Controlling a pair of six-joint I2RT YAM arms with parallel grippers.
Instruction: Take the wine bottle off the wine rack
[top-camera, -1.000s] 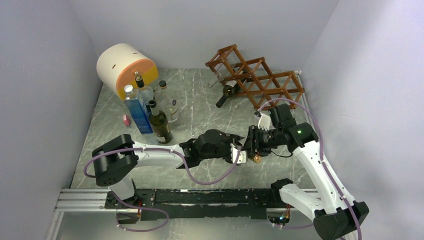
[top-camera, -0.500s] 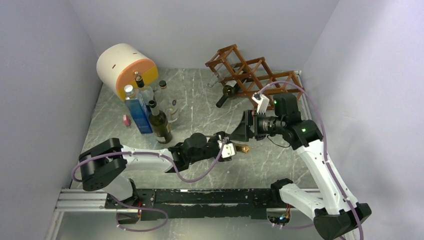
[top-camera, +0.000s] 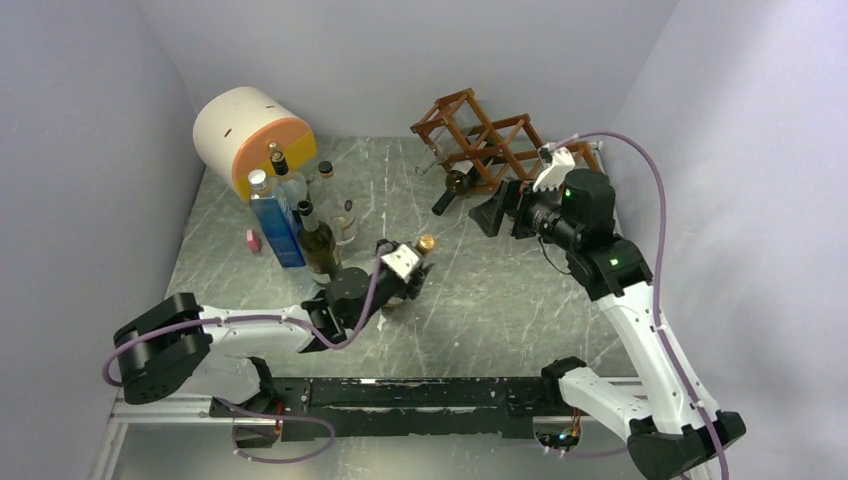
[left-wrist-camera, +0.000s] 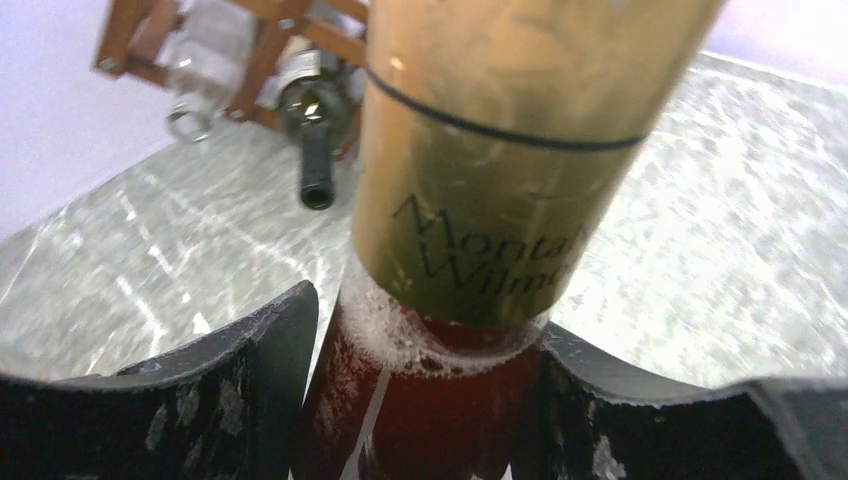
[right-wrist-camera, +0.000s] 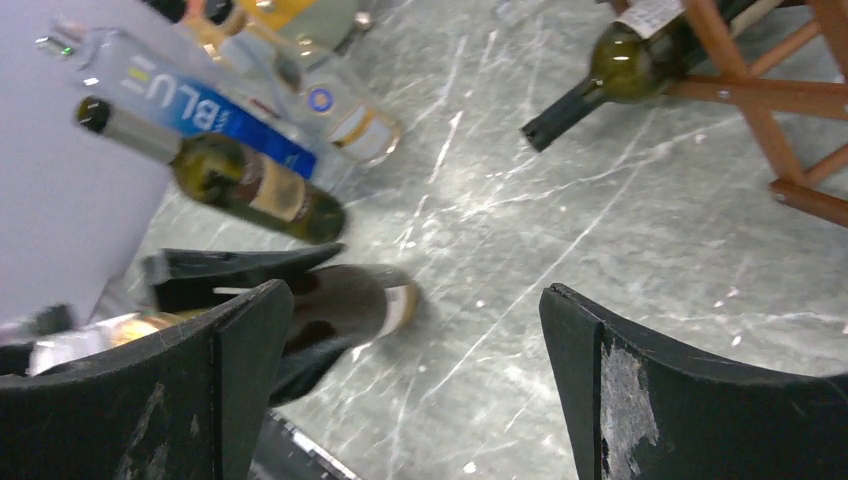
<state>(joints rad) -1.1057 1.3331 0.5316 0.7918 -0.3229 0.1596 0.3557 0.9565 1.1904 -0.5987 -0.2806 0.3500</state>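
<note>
My left gripper (top-camera: 413, 264) is shut on the neck of the wine bottle (top-camera: 424, 245), just below its gold foil (left-wrist-camera: 500, 150). The dark red glass (left-wrist-camera: 430, 400) sits tight between both fingers. The bottle stands tilted over the middle of the table, off the wine rack (top-camera: 505, 150). My right gripper (top-camera: 490, 214) is open with nothing in it, in the air just in front of the rack. A green bottle (top-camera: 455, 184) lies in a lower cubby of the rack (right-wrist-camera: 790, 130), neck pointing out.
A white-and-orange cylinder (top-camera: 250, 135) lies at the back left. In front of it stand several bottles, among them a blue one (top-camera: 275, 225) and a dark wine bottle (top-camera: 320, 250), close to my left arm. A small pink object (top-camera: 253, 240) lies beside them.
My right gripper opened, let go of the wine bottle and drew back up toward the rack. My left gripper carried the bottle left and away, tipping it more upright.
</note>
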